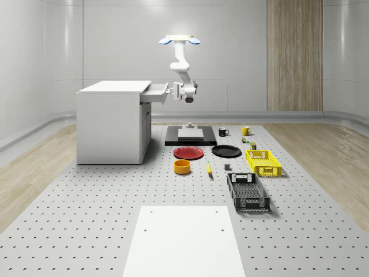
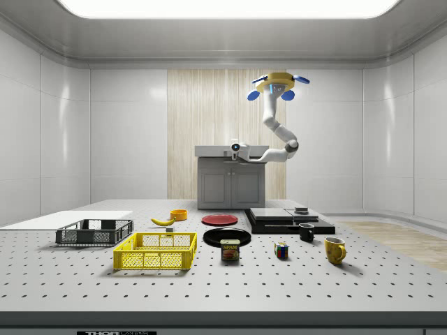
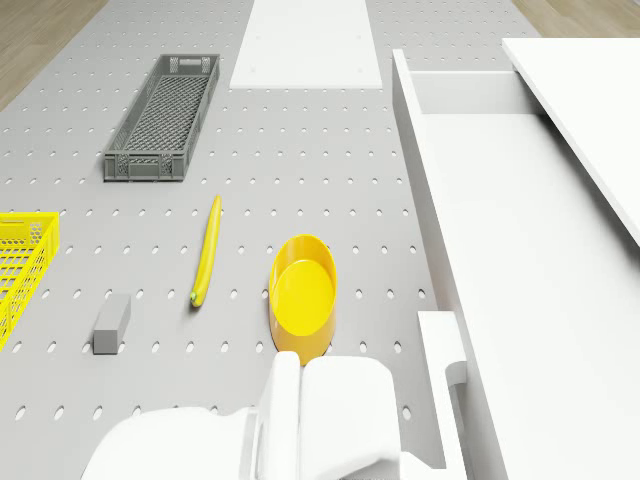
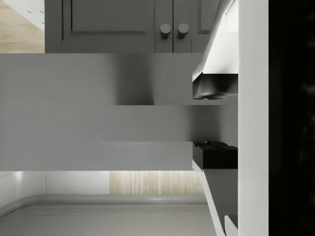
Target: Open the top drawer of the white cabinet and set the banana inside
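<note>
The white cabinet (image 1: pixel 112 121) stands at the whole-scene view's left, with its top drawer (image 1: pixel 154 93) pulled partly out. My gripper (image 1: pixel 174 88) is at the drawer's front, shut on the drawer handle (image 4: pixel 147 123), which lies between the dark pads (image 4: pixel 212 89). The drone (image 1: pixel 180 40) hovers high, just right of the cabinet and over the black platform (image 1: pixel 190 138). In the drone view the drawer's bare inside (image 3: pixel 490 190) shows. The banana (image 1: pixel 209 168) lies flat on the table, beside the yellow bowl (image 3: pixel 303 290); it also shows in the drone view (image 3: pixel 206 250) and the side view (image 2: pixel 163 221).
A red plate (image 1: pixel 188 153) and a black plate (image 1: pixel 226 151) lie in front of the platform. A yellow crate (image 1: pixel 263 162) and a grey crate (image 1: pixel 247 191) sit to the whole-scene view's right. Mugs (image 1: pixel 245 130), a can and a small grey block (image 3: pixel 112 323) are nearby. A white board (image 1: pixel 183 239) lies at the front.
</note>
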